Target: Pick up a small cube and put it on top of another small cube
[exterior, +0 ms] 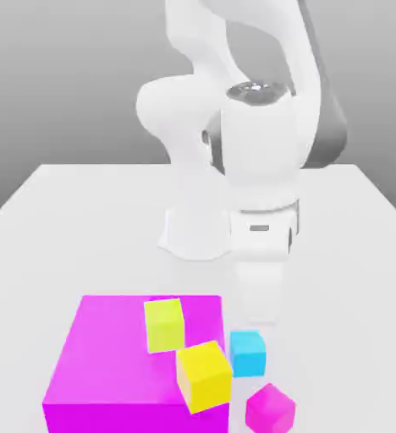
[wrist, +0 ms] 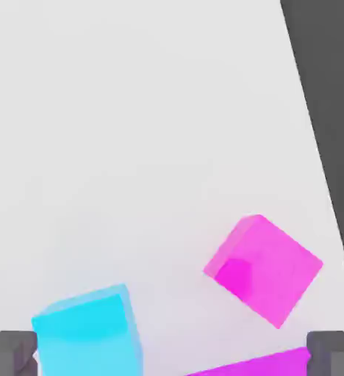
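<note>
Right at the front of the exterior view sits the small magenta cube (exterior: 270, 408), turned at an angle on the white tabletop (exterior: 57, 220). Beside it, toward the exterior view's left, the big magenta block (exterior: 108, 364) fills the near corner, and one yellow cube (exterior: 205, 376) stands at that block's front edge, partly over its side. A step further back, the second yellow cube (exterior: 164, 325) rests on top of the block, slightly tilted. Now the one to watch: the small cyan cube (exterior: 248, 353) sits on the tabletop just beside the block, between the near yellow cube and the magenta cube, apart from both. Just behind and above it hangs the tool (exterior: 261, 313), pointing down, its fingers spread wide with nothing between them. From the hand view, the two dark fingertips (wrist: 9, 352) stand far apart, the cyan cube (wrist: 87, 330) close to one of them, the magenta cube (wrist: 263, 268) further off. At the back rises the white arm (exterior: 235, 127).
</note>
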Controlling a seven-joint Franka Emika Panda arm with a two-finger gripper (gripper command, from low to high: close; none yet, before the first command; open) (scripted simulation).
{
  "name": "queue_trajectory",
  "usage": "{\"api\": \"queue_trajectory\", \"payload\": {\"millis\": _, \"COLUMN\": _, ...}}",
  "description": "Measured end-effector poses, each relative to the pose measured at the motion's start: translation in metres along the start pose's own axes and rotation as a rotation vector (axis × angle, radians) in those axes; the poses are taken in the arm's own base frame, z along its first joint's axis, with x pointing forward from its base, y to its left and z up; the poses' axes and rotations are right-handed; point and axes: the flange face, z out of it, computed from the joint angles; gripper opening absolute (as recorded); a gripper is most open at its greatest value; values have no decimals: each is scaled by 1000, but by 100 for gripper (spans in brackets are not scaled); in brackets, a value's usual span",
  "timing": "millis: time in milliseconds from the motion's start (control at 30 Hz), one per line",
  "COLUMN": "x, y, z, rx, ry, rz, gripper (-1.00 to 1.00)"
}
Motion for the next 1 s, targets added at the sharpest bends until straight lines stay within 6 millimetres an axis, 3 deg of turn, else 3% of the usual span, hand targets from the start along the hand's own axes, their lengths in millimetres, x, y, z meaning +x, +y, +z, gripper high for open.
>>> {"api": "queue_trajectory", "payload": {"millis": 100, "x": -15, "y": -5, "z": 24, "rx": -15, "ry": -53, "rz": -103, "gripper": 0}}
{"api": "queue_trajectory", "payload": {"millis": 500, "x": -22, "y": -4, "z": 88, "rx": -20, "ry": -63, "rz": -124, "gripper": 0}}
{"api": "queue_trajectory", "payload": {"millis": 533, "x": -23, "y": -5, "z": 92, "rx": -18, "ry": -64, "rz": -123, "gripper": -100}}
{"api": "queue_trajectory", "payload": {"millis": 767, "x": -23, "y": -5, "z": 92, "rx": -16, "ry": -65, "rz": -123, "gripper": -100}}
{"api": "queue_trajectory", "payload": {"millis": 1000, "x": -16, "y": -2, "z": 54, "rx": -27, "ry": -60, "rz": -127, "gripper": -100}}
